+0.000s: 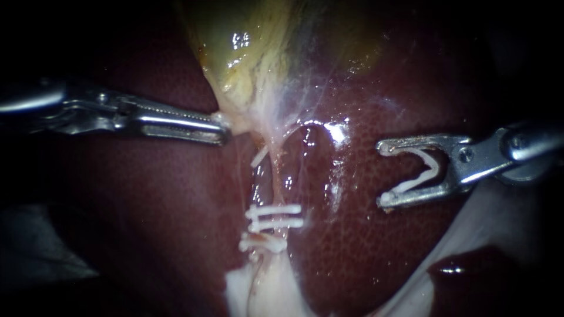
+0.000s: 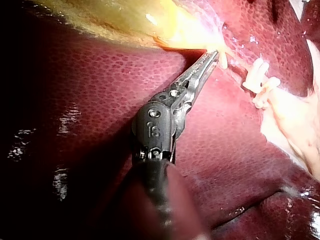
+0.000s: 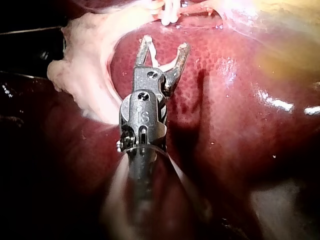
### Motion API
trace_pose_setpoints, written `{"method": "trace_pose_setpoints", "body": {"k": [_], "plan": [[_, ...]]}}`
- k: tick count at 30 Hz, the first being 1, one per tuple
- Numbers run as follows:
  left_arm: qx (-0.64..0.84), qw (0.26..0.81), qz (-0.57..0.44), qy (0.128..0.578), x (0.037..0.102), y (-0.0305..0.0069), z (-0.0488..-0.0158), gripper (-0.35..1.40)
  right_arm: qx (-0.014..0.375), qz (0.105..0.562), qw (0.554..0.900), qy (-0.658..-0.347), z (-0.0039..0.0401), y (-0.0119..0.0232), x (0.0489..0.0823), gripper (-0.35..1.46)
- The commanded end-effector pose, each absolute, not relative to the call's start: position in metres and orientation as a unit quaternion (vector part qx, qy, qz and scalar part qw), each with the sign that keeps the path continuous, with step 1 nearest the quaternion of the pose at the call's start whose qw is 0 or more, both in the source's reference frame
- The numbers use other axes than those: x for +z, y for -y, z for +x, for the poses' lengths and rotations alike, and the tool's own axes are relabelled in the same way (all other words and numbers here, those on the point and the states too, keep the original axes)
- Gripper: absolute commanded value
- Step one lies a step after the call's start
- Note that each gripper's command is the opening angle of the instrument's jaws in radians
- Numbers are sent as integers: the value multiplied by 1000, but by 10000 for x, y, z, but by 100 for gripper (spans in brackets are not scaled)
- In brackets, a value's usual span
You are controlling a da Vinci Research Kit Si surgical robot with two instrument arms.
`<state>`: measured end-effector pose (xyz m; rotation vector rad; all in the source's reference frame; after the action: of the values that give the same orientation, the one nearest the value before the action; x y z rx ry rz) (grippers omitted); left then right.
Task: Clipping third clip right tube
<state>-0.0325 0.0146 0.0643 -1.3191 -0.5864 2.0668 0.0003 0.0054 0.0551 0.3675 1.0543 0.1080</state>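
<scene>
The yellow-green gallbladder [image 1: 247, 47] narrows to a pale neck, and thin pale tubes [image 1: 274, 182] run down from it over the dark red liver [image 1: 147, 223]. Several white clips [image 1: 275, 217] lie across the tubes, and one more clip [image 1: 259, 156] sits higher up. My left instrument [image 1: 222, 134] is shut on the pale tissue at the neck [image 2: 216, 54]. My right instrument [image 1: 383, 174] holds a white, open V-shaped clip [image 1: 426, 170] between its spread jaws. It stands over the liver, well to the right of the tubes and touching neither. In the right wrist view the loaded jaws [image 3: 165, 44] point toward the placed clips [image 3: 167, 12].
Whitish fatty tissue [image 1: 264, 287] spreads below the clips and along the lower right [image 1: 487, 235]. A shiny wet patch [image 1: 335, 132] glints on the liver between the tubes and my right instrument. A dark lobe edge [image 1: 470, 270] lies at the lower right.
</scene>
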Motion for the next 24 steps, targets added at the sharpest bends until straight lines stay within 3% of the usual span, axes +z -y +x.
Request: {"method": "trace_pose_setpoints", "body": {"k": [1, 8, 12, 24], "plan": [[778, 308, -501, 221, 638, -150, -319, -35, 51, 174, 847, -500, 4, -54, 551, 50], [767, 322, -517, 201, 596, -172, -275, -35, 49, 179, 845, -502, 8, -53, 549, 50], [768, 325, -516, 199, 594, -168, -278, -35, 45, 189, 841, -505, 19, -53, 550, 50], [768, 323, -516, 199, 596, -160, -287, -35, 139, 231, 820, -505, 93, -55, 584, 50]]}}
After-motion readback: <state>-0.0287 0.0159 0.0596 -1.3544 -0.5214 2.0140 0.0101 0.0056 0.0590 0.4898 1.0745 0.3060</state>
